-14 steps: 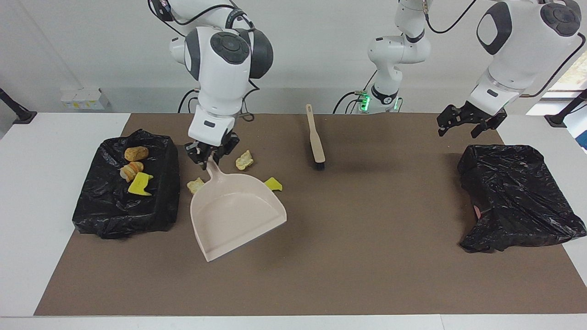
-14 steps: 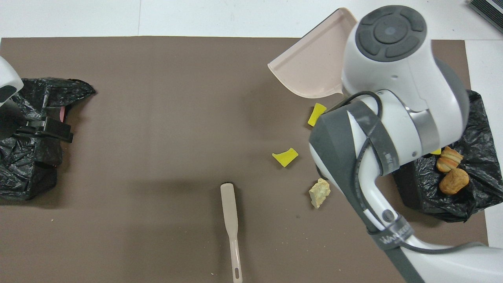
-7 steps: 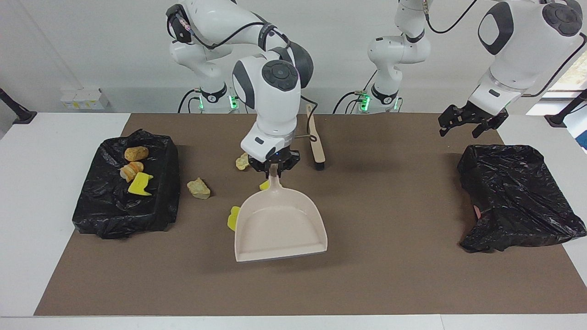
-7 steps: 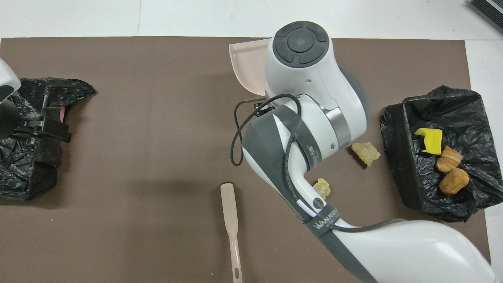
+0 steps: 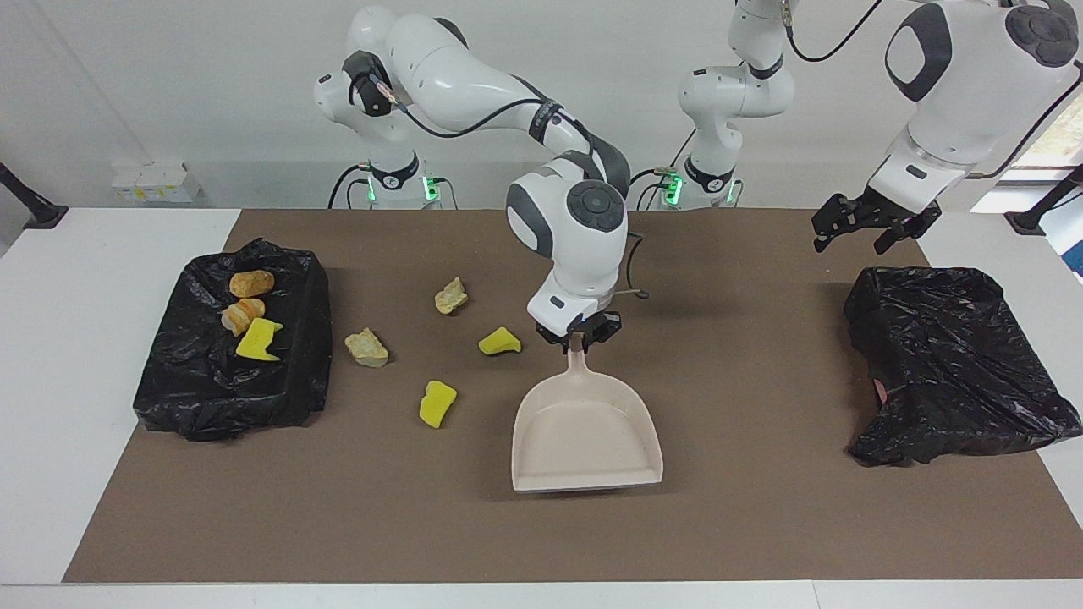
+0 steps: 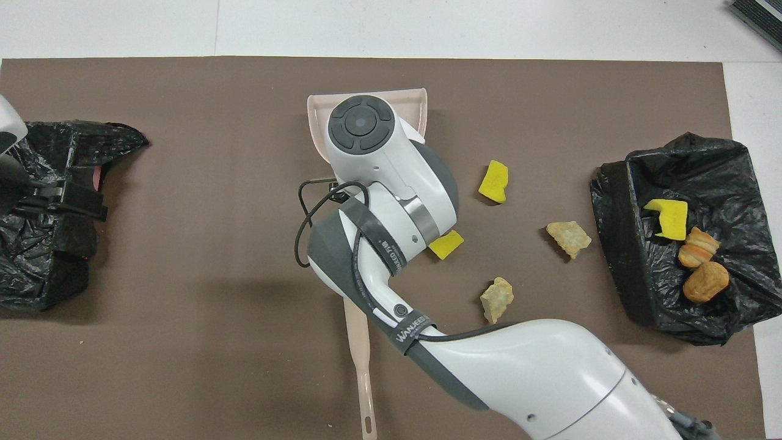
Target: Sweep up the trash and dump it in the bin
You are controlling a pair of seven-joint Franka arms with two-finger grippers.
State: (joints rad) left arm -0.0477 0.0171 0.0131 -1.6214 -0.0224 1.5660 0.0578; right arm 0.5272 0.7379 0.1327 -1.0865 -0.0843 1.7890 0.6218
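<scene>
My right gripper (image 5: 578,337) is shut on the handle of the empty beige dustpan (image 5: 586,436), held low over the middle of the mat. In the overhead view the arm covers most of the dustpan (image 6: 417,102). Two yellow chunks (image 5: 499,341) (image 5: 437,403) and two beige lumps (image 5: 451,296) (image 5: 366,348) lie on the mat between the dustpan and the black-lined bin (image 5: 195,397) at the right arm's end. That bin holds a brown roll (image 5: 251,282), a striped lump (image 5: 243,315) and a yellow chunk (image 5: 258,339). My left gripper (image 5: 876,227) hangs open and empty, waiting.
A second black-lined bin (image 5: 948,355) stands at the left arm's end of the table, under the left gripper. The beige hand brush (image 6: 359,348) lies on the mat near the robots, its head hidden under my right arm. The brown mat (image 5: 761,524) covers the table.
My right arm has swung the dustpan from beside the bin at its own end toward the middle of the mat and lowered it. The left arm has hardly moved.
</scene>
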